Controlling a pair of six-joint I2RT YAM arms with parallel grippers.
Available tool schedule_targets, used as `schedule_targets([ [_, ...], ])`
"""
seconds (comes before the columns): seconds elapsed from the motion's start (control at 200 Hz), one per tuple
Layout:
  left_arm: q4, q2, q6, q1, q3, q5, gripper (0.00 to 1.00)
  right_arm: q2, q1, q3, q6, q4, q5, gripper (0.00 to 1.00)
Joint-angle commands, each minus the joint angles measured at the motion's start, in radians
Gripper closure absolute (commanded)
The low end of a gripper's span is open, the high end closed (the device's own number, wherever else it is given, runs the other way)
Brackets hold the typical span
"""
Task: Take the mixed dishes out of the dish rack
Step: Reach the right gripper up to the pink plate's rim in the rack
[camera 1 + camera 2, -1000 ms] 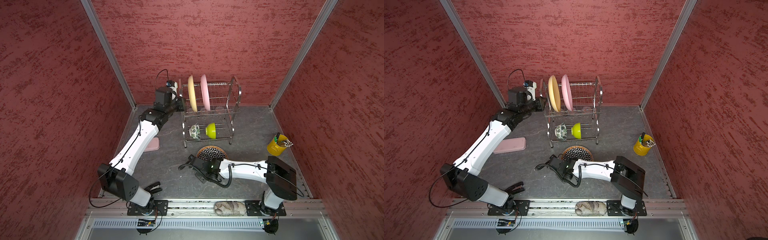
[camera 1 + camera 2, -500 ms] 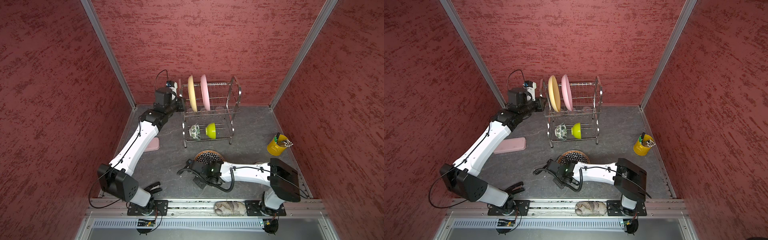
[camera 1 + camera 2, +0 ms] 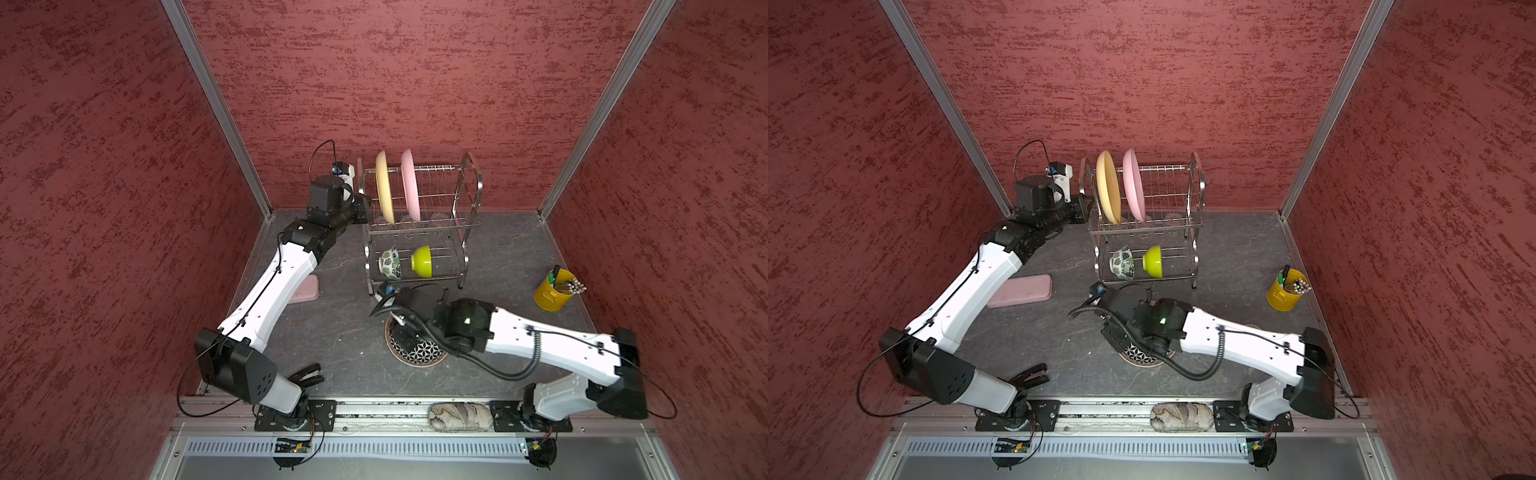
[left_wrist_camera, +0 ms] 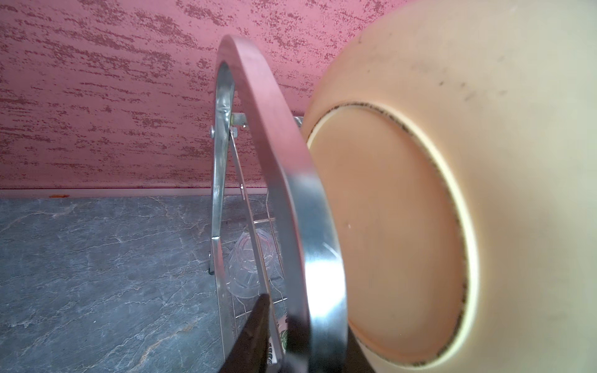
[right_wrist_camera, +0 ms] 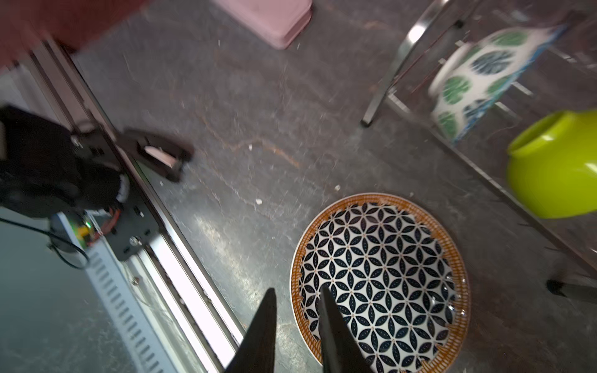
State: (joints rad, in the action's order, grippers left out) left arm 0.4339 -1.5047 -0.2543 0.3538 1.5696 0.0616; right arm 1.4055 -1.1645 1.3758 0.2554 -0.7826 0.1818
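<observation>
Standing at the upper centre of both top views, the dish rack (image 3: 432,226) is loaded with two upright plates, a tan-yellow plate (image 3: 384,187) and a pink plate (image 3: 409,183). Two bowls are tipped below: a green-leaf bowl (image 3: 390,263) and a lime-green bowl (image 3: 422,262). One white black-patterned plate (image 5: 381,264) is laid flat on the bench (image 3: 332,332), lower centre. Over its rim the right end effector (image 5: 297,290) is held released, arm bent. The left end effector (image 3: 1081,204) is stretched to the rack's left handle; its grip cannot be told.
</observation>
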Motion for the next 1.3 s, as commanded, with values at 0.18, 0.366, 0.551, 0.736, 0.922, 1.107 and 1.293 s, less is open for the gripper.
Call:
schedule_targets([
  [0.18, 0.027, 0.014, 0.000, 0.007, -0.017, 0.024, 0.70, -0.174, 0.296, 0.183, -0.092, 0.033, -0.115, 0.62],
  [0.366, 0.026, 0.019, 0.003, 0.007, -0.021, 0.018, 0.69, -0.128, 0.436, 0.347, -0.131, 0.045, -0.298, 0.60],
  [0.551, 0.020, 0.018, 0.003, 0.007, -0.024, 0.025, 0.76, -0.010, 0.536, 0.523, -0.130, 0.038, -0.433, 0.60],
  [0.736, 0.026, 0.010, 0.004, 0.004, -0.016, 0.028, 0.78, 0.139, 0.611, 0.678, -0.137, 0.009, -0.508, 0.60],
  [0.922, 0.025, 0.014, 0.004, 0.004, -0.016, 0.028, 0.78, 0.282, 0.673, 0.874, -0.126, -0.049, -0.570, 0.62],
  [1.107, 0.022, 0.009, 0.000, 0.004, -0.010, 0.030, 0.78, 0.392, 0.693, 1.015, -0.125, -0.095, -0.605, 0.64],
  [1.293, 0.029, 0.003, 0.000, 0.005, 0.002, 0.034, 0.78, 0.454, 0.698, 1.086, -0.109, -0.111, -0.648, 0.64],
])
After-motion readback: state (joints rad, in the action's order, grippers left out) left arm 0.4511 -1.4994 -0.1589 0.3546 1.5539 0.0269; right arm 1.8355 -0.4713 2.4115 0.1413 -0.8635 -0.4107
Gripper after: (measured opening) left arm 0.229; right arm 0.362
